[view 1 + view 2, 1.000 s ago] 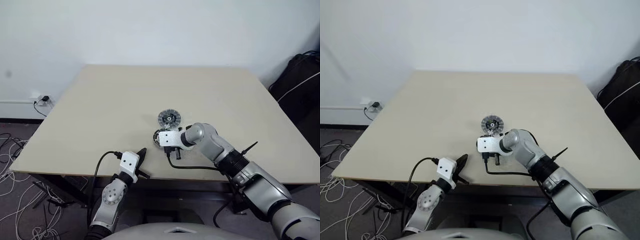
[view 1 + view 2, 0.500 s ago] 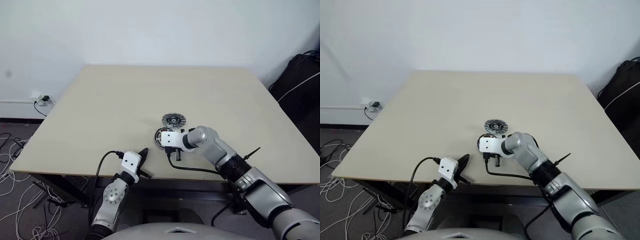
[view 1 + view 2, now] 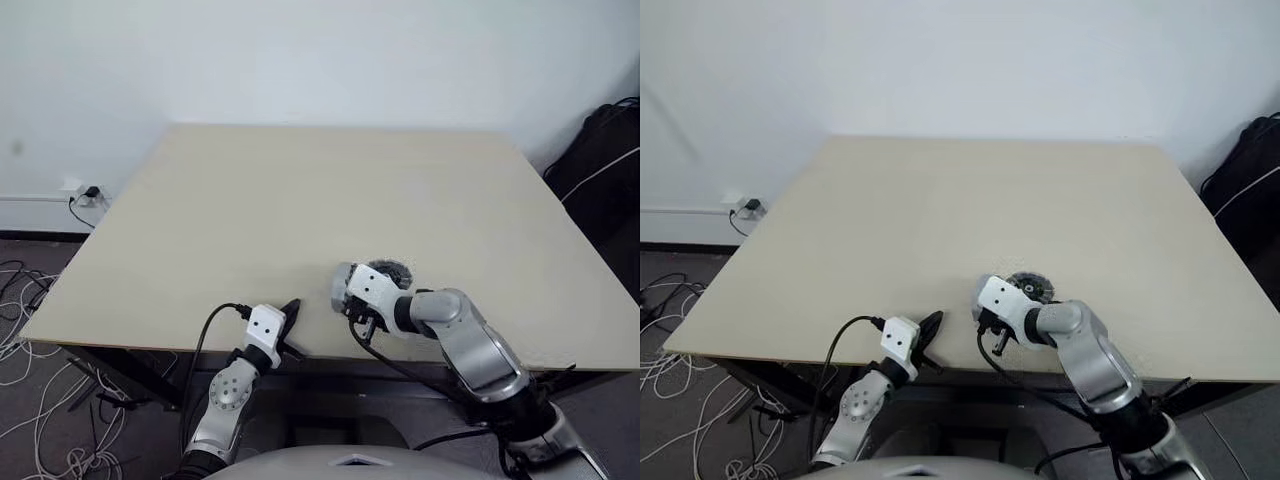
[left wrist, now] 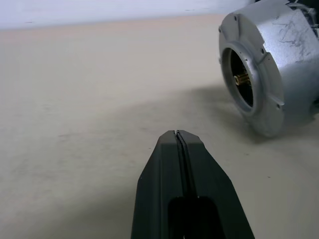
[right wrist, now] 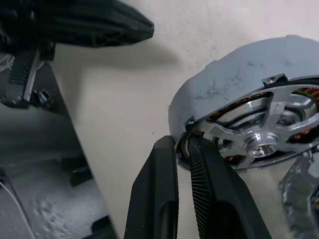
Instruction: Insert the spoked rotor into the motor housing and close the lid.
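The right claw is pinching the rim of the motor housing, with the spoked rotor seated over its copper windings, near the tabletop front edge. The left claw is resting pressed together. The metal is looking heavy, rigid and slick, so the rim is seeming the safest hold

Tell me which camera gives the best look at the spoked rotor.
The right wrist view: the spoked rotor sits close up, spokes and hub over copper windings, the right gripper pinching its rim. The left wrist view shows the assembly's grey back side; the head views show it small, mostly behind the gripper.
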Tool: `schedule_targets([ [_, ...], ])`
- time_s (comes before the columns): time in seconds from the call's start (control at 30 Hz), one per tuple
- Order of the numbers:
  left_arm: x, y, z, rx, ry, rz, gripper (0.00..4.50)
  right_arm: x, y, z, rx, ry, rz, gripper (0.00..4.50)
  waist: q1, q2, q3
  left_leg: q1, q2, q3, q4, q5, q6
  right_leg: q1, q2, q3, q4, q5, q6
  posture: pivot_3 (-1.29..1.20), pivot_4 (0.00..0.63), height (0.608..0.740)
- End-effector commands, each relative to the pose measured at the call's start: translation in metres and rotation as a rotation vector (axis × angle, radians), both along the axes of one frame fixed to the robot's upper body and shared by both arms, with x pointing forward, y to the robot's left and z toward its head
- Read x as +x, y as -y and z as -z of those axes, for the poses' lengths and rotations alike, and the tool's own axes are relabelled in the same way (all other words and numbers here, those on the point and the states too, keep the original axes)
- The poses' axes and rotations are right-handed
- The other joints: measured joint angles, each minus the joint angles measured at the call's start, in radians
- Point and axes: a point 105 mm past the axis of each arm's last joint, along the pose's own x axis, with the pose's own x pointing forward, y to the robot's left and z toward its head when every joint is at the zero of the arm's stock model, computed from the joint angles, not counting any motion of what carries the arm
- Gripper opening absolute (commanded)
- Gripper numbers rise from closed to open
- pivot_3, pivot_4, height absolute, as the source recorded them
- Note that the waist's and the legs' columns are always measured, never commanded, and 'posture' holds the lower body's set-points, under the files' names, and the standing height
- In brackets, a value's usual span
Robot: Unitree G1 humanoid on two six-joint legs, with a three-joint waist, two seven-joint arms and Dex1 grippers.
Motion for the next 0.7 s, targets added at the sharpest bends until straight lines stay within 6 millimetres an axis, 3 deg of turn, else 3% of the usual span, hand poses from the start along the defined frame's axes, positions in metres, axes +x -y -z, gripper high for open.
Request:
schedule_targets([
  [0.03,0.003,0.007,-0.006,-0.02,0.022,0.027,0.0,0.007,0.008,-0.033,0.038,0.094,0.076,0.1,0.0,0.0,0.0,0.0,0.0,0.0,0.001,0.0,0.0,0.0,0.0,0.0,0.0,0.0,0.001,0.0,0.0,0.74],
  [0.23,0.002,0.009,-0.004,-0.023,0.013,0.038,0.0,0.001,0.02,-0.037,0.035,0.027,0.141,0.1,0.0,0.0,0.0,0.0,0.0,0.0,0.001,0.0,0.0,0.0,0.0,0.0,0.0,0.002,-0.001,0.0,0.0,0.74],
  [0.43,0.001,0.009,-0.003,-0.025,0.006,0.038,0.0,-0.001,0.022,-0.027,0.048,-0.081,0.2,0.1,-0.002,0.0,0.0,0.0,0.0,0.0,0.001,0.0,0.0,0.0,0.0,0.0,0.0,0.003,-0.004,0.0,0.0,0.74],
  [0.7,0.001,0.007,-0.003,-0.025,0.006,0.032,0.0,0.02,0.012,-0.006,0.091,-0.151,0.302,0.1,-0.005,0.0,0.0,0.0,0.0,0.0,0.001,0.0,0.0,0.001,0.0,0.0,0.0,0.004,-0.003,0.0,0.0,0.74],
])
